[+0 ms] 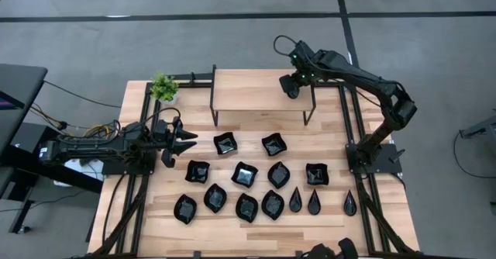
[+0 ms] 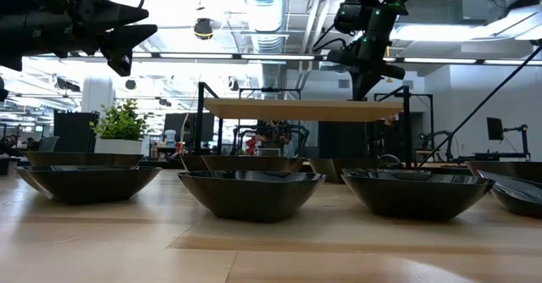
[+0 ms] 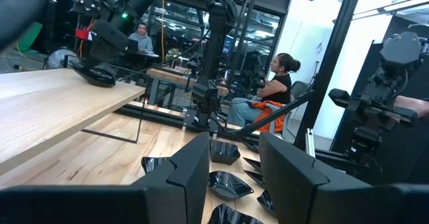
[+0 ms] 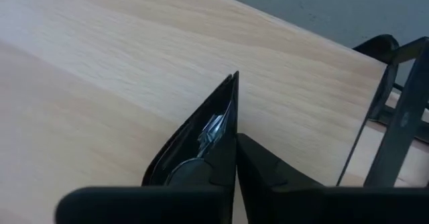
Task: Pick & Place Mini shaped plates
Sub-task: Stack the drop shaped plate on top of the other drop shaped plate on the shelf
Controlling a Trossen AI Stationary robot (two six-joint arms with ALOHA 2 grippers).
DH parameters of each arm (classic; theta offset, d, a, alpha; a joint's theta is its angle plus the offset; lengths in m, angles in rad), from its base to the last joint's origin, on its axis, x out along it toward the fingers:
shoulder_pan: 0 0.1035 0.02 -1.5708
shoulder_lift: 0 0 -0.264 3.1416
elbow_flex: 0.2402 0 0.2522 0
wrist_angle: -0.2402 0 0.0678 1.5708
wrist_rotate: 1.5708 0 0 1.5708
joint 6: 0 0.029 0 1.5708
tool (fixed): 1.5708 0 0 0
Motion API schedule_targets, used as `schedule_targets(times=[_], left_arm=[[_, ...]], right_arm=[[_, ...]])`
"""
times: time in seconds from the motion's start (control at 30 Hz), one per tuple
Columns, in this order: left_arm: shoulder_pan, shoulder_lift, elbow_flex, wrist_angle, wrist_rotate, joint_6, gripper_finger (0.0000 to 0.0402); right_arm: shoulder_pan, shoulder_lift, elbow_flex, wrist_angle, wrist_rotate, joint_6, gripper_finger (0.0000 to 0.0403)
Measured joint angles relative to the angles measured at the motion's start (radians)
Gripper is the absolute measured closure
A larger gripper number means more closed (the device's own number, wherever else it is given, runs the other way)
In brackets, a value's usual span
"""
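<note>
Right gripper (image 1: 293,86): its jaws are pinching one of the mini shaped plates (image 4: 201,143) by its edge, tilted, probably for setting down.
Below those jaws: the raised wooden shelf (image 1: 256,88) is lying close under the held plate, seemingly the drop spot.
Left gripper (image 1: 184,141): its jaws are standing partly open and empty, hovering above the table (image 1: 333,228) and likely waiting.
Beyond the left jaws: the remaining plates (image 1: 244,174) are sitting in three loose rows, apart enough for grasping.
Count: thirteen plates are lying on the table, one is being held; roughly five wavy squares, five leaves, three teardrops.
Behind the left jaws: one green plant (image 1: 163,87) is standing at the table's corner.
</note>
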Motion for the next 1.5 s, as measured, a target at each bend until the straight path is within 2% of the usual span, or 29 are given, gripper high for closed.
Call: schedule_targets(times=[0.2, 0.37, 0.57, 0.67, 0.77, 0.93, 1.1, 1.27, 1.5], left_arm=[[0.0, 0.0, 0.0, 0.003, 0.0, 0.0, 0.027], [0.0, 0.0, 0.0, 0.004, 0.0, 0.0, 0.027], [0.0, 0.0, 0.0, 0.007, 0.0, 0.0, 0.027], [0.0, 0.0, 0.0, 0.007, 0.0, 0.0, 0.027], [0.0, 0.0, 0.0, 0.007, 0.0, 0.0, 0.027], [0.0, 0.0, 0.0, 0.006, 0.0, 0.001, 0.027], [0.0, 0.0, 0.0, 0.006, 0.0, 0.019, 0.027], [0.0, 0.0, 0.0, 0.006, 0.0, 0.019, 0.027], [0.0, 0.0, 0.0, 0.007, 0.0, 0.017, 0.027]], right_arm=[[0.0, 0.0, 0.0, 0.0, -0.001, -0.003, 0.0339], [0.0, 0.0, 0.015, -0.036, -0.042, -0.044, 0.0322], [0.011, -0.01, 0.126, -0.241, -0.05, -0.064, 0.0325], [0.043, -0.054, 0.173, -0.357, -0.049, -0.066, 0.0327], [0.104, -0.122, 0.18, -0.466, -0.056, 0.005, 0.0327], [0.276, -0.259, 0.156, -0.639, -0.087, 0.218, 0.0327], [0.527, -0.396, 0.091, -0.615, -0.11, 0.487, 0.0327], [0.783, -0.486, -0.04, -0.622, -0.124, 0.869, 0.0327], [1.105, -0.517, -0.264, -0.514, -0.237, 1.285, 0.0327]])
